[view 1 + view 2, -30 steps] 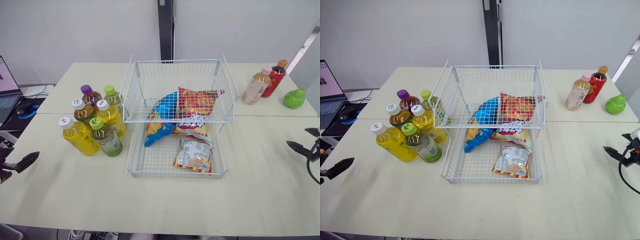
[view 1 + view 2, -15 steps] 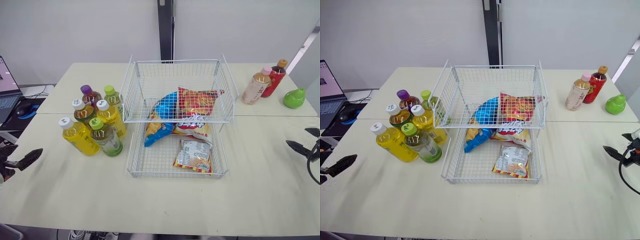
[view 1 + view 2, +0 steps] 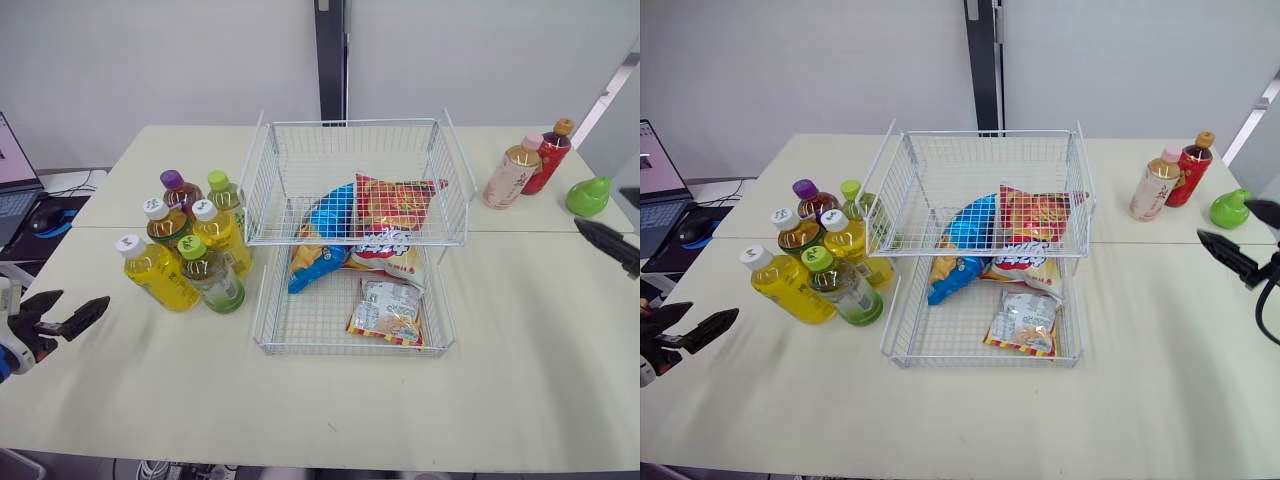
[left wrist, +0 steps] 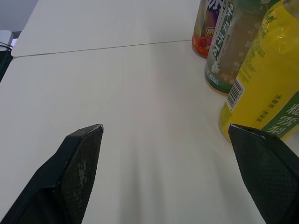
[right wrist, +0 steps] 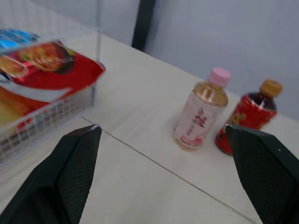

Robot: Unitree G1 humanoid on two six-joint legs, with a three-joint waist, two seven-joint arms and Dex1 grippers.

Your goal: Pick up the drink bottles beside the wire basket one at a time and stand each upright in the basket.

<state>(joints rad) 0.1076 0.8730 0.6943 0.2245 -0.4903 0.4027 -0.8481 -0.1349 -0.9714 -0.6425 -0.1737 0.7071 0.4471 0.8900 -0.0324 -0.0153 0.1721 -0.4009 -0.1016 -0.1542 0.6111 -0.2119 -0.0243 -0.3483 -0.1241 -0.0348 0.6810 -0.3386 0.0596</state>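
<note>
Several drink bottles [image 3: 185, 250] with yellow, green and amber drinks stand in a cluster left of the two-tier wire basket [image 3: 355, 180]. A pink-capped bottle [image 3: 510, 172] and a red bottle [image 3: 548, 155] stand at the far right. My left gripper [image 3: 62, 315] hovers open over the table, near-left of the cluster; in its wrist view the yellow bottle [image 4: 261, 93] stands just ahead of one finger. My right gripper [image 3: 615, 225] is open, raised near the right edge. Its wrist view faces the pink-capped bottle [image 5: 201, 116] and the red bottle [image 5: 247, 119]. Neither gripper holds anything.
Snack bags [image 3: 385, 215] lie only in the lower tier of the basket. A green pear-shaped object [image 3: 588, 196] sits right of the red bottle. A laptop [image 3: 12, 175] and a mouse are on a side desk at the left. Bare tabletop stretches along the front.
My right gripper has risen and moved farther away, toward the two bottles at the right. My left gripper has edged right, toward the bottle cluster.
</note>
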